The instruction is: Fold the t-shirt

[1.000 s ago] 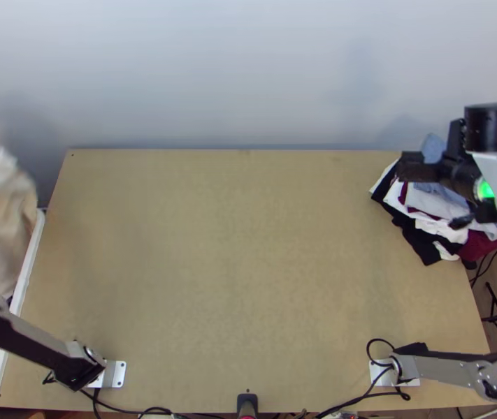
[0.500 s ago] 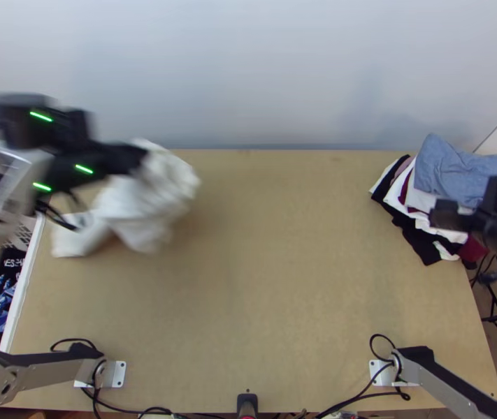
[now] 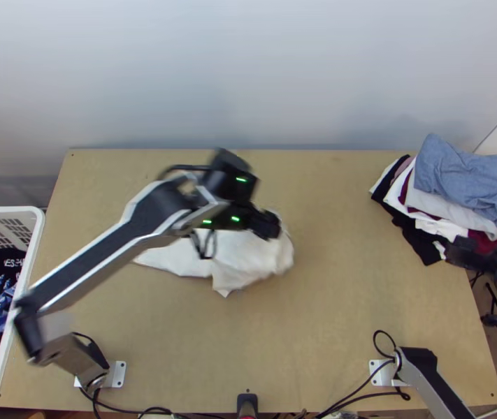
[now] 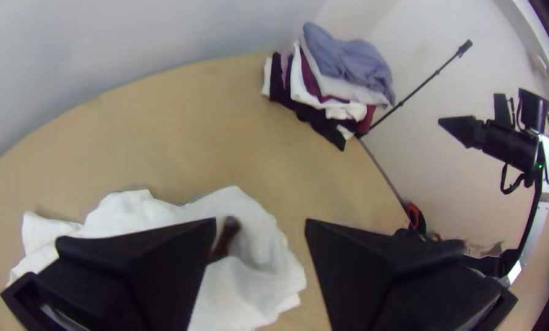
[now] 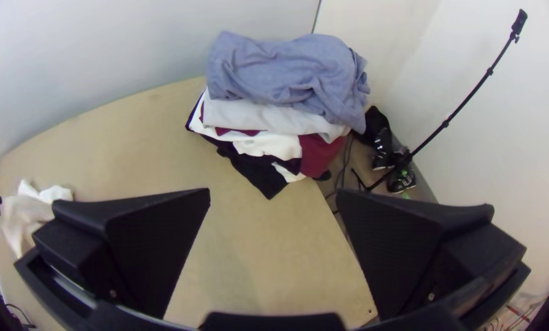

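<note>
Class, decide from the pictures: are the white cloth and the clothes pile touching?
Apart: in the top view, bare table lies between the white cloth and the clothes pile.

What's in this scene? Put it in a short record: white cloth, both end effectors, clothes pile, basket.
cloth: white cloth, near the middle of the table
cloth_state: bunched, not folded
left_end_effector: left end effector, at the white cloth, fingers apart
right_end_effector: right end effector, off the table's right side, below the pile in the top view, fingers apart
pile: clothes pile, far right corner, blue garment on top
basket: white basket, by the table's left edge, clothes inside
</note>
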Tool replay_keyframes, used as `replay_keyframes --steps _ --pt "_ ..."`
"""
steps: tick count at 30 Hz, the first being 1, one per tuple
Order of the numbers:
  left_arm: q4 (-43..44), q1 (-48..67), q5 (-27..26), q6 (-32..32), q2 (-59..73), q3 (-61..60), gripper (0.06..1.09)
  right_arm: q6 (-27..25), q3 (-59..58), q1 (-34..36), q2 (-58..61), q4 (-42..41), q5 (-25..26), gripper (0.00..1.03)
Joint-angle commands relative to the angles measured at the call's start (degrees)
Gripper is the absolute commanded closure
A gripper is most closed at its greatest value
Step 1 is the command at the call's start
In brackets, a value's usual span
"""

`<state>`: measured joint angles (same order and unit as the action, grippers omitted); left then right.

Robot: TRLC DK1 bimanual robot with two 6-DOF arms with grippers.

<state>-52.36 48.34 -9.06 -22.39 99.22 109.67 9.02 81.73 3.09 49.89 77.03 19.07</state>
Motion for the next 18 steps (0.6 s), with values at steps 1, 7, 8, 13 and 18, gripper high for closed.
replay_keyframes --steps 1,7,8,13,18 --pt "-6.00 3.43 -2.89 3.23 8.62 8.81 0.10 0.12 -3.16 2.09 -3.31 1.01 -0.70 0.06" --pt "-16.64 -3.60 -2.81 12.72 0.10 9.16 0.10 1.00 -4.04 2.09 -3.83 2.77 -6.85 0.05" --pt "-19.71 -5.89 -2.72 15.45 -1.40 8.72 0.11 1.09 -4.13 1.74 -3.92 3.39 -8.87 0.05" --pt "-28.06 -21.88 -3.33 25.82 -10.54 -5.78 0.11 0.30 -5.36 -6.43 -3.92 7.96 -13.45 0.05" --pt "-22.09 -33.92 -2.89 31.62 -18.10 -25.29 0.11 -0.40 -10.10 -12.41 0.30 7.52 -14.85 0.05"
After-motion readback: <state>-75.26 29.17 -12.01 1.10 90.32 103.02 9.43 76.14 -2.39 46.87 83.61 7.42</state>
